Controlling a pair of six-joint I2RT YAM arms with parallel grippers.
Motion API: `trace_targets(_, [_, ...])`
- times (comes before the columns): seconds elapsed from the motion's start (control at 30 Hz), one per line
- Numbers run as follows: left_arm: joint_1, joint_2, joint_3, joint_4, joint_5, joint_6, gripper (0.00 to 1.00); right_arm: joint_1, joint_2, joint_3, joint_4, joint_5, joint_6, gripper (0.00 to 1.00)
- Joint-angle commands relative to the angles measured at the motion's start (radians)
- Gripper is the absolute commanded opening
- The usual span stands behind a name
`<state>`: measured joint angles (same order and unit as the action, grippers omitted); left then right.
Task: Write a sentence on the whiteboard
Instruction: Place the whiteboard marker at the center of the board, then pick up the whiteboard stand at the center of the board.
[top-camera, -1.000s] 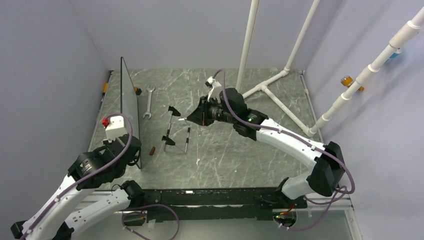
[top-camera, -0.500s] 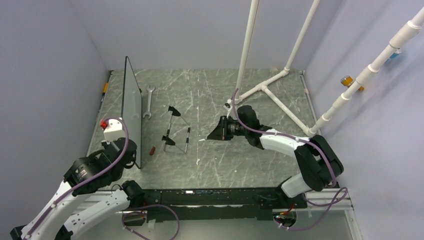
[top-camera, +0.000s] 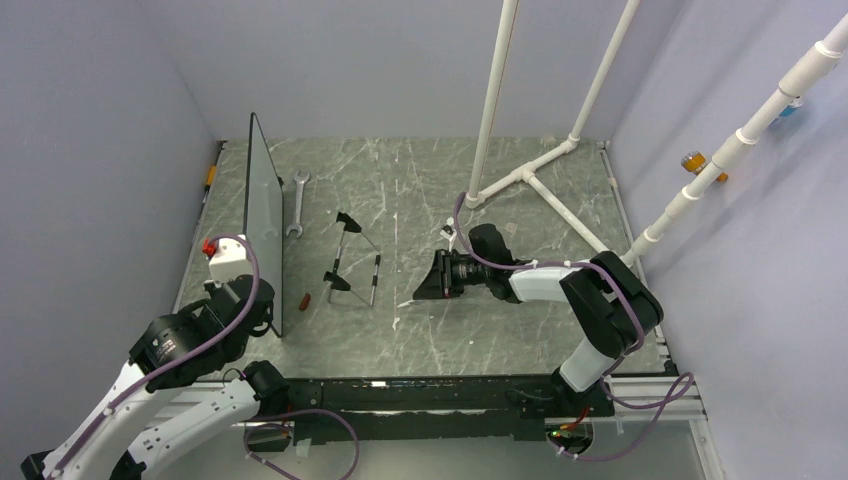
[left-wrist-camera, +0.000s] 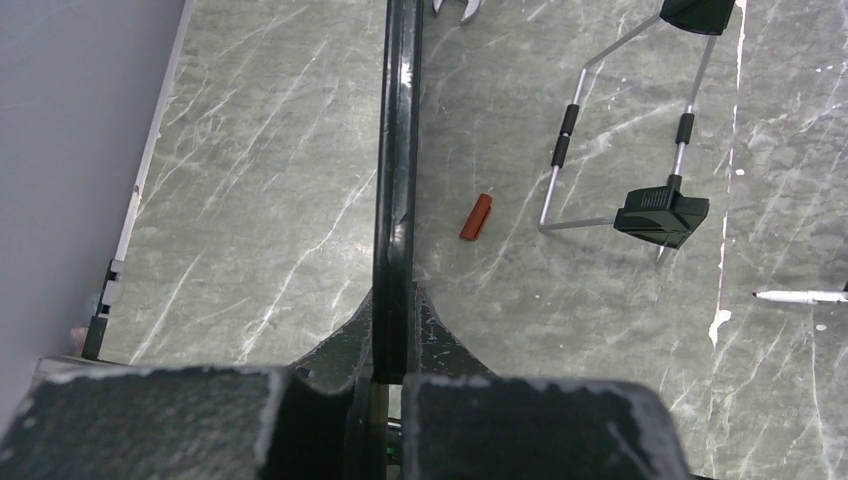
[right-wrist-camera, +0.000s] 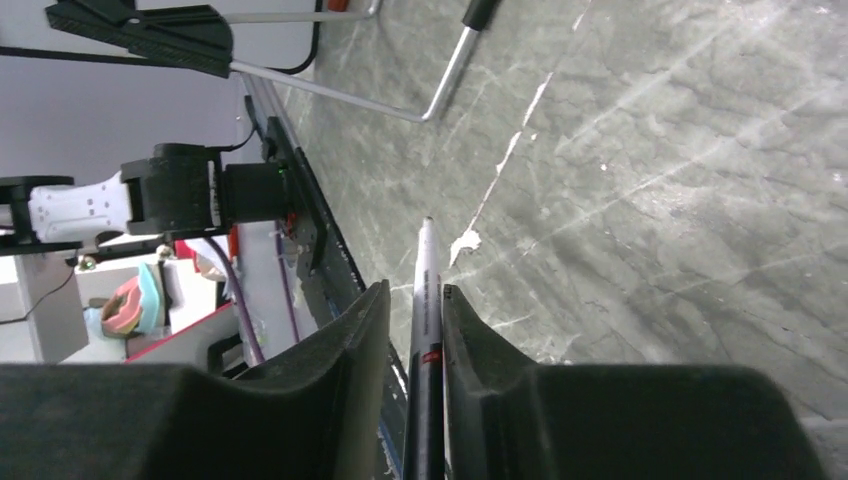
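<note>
**Robot body, seen from above and from both wrists.** The left arm (top-camera: 200, 408) at lower left and the right arm (top-camera: 540, 283) at centre right are of like build. Both have smooth white link shells joined by black cylindrical joint housings (top-camera: 178, 338), with a purple cable (top-camera: 258, 275) looping along each. A white box (top-camera: 228, 258) with a red knob is mounted at the left wrist. The left fingers (left-wrist-camera: 150, 425) are matte black blocks with edges scuffed grey-white, while the right fingers (right-wrist-camera: 300, 410) are plain dark.

A silver wrench (top-camera: 297, 203) lies far left on the grey marbled table (top-camera: 440, 340). Nearer, a wire stand (top-camera: 352, 262) with black clips lies flat, a small red cap (top-camera: 305, 299) left of it. White pipes (top-camera: 527, 177) stand far right.
</note>
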<state>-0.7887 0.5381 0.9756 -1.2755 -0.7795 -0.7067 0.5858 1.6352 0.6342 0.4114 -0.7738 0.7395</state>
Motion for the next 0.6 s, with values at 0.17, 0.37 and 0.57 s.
trace_targets(0.17, [0.002, -0.011, -0.014, 0.071, 0.04, -0.027, 0.0, 0.0, -0.06, 0.149, -0.339, 0.24, -0.177, 0.66])
trace_targets(0.37, [0.003, -0.02, -0.017, 0.08, 0.046, -0.019, 0.0, 0.029, -0.122, 0.34, -0.571, 0.419, -0.27, 1.0])
trace_targets(0.57, [0.003, -0.026, -0.023, 0.091, 0.051, -0.009, 0.0, 0.188, -0.04, 0.659, -0.766, 0.757, -0.326, 1.0])
